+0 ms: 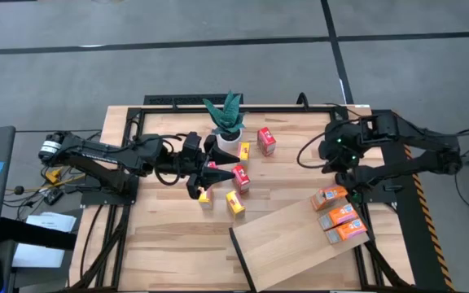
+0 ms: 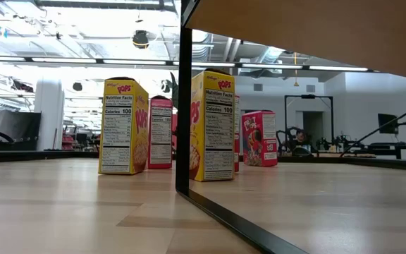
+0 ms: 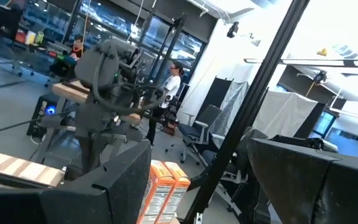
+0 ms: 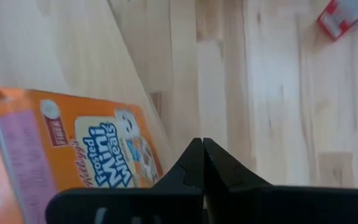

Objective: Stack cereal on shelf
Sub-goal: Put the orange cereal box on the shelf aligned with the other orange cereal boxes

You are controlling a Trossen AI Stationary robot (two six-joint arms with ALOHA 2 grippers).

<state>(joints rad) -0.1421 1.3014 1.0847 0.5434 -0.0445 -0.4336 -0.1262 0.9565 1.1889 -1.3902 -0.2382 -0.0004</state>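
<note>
Cereal beside closed right tool

I am seeing three orange cereal boxes standing in a row on the right end of the shelf, a pale board lying slanted across the table's near right part. Two yellow boxes and a red box are standing around the table's middle, beside the shelf. Another red box is standing farther back, well apart from the shelf.
</note>
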